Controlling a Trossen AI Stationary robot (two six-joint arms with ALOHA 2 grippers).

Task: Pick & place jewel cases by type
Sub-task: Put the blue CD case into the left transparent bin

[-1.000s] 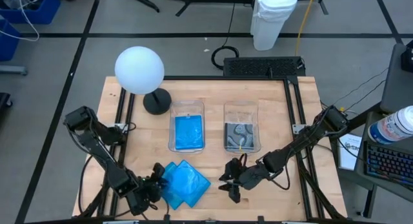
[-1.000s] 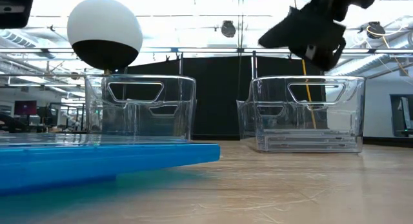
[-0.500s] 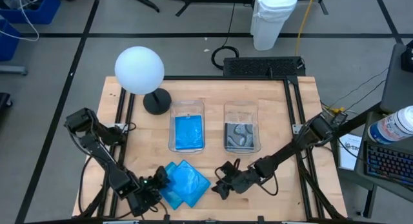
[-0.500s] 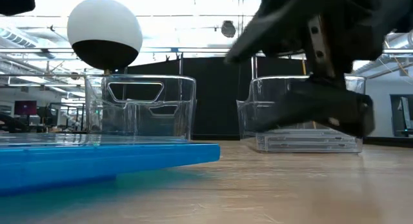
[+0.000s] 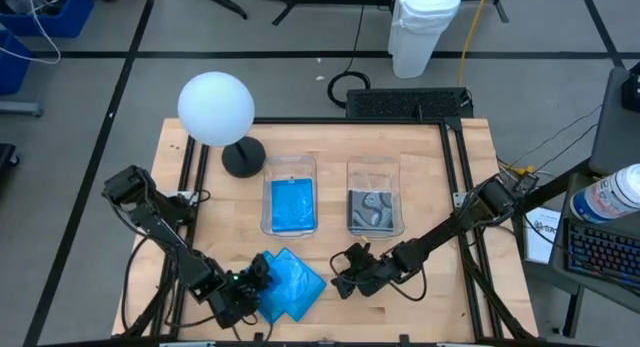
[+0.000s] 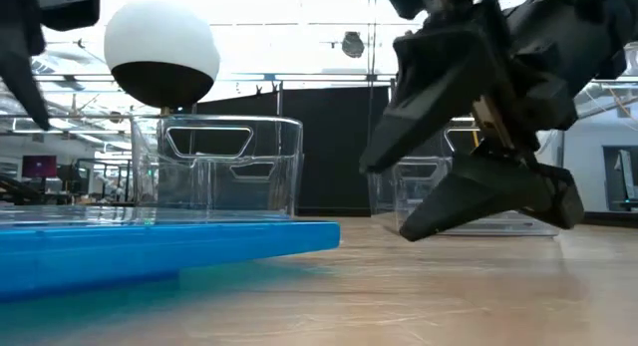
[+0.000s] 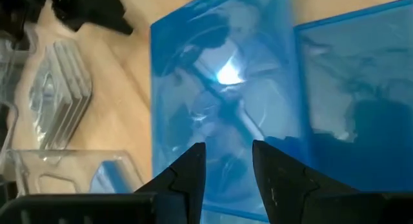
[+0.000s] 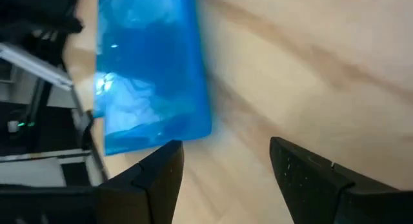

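A wooden table (image 5: 430, 167) stands on a grey floor (image 5: 300, 77) crossed by dark lines. Beyond the table's far edge sits a white bin (image 5: 423, 27), with a black cable coil (image 5: 347, 85) between them. A white globe lamp (image 5: 216, 109) rests on the table's far left. Blue crates (image 5: 45, 12) lie far off left. In the low view, ceiling lights (image 6: 299, 27) glow behind a black curtain (image 6: 339, 147).

Two blue jewel cases (image 5: 288, 284) lie overlapped (flat) at the table's front.

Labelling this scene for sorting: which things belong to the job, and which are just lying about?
Job: blue cases on the table; blue cases in left bin; patterned cases in right bin; left gripper; right gripper.

Lying about: globe lamp; white trash can.
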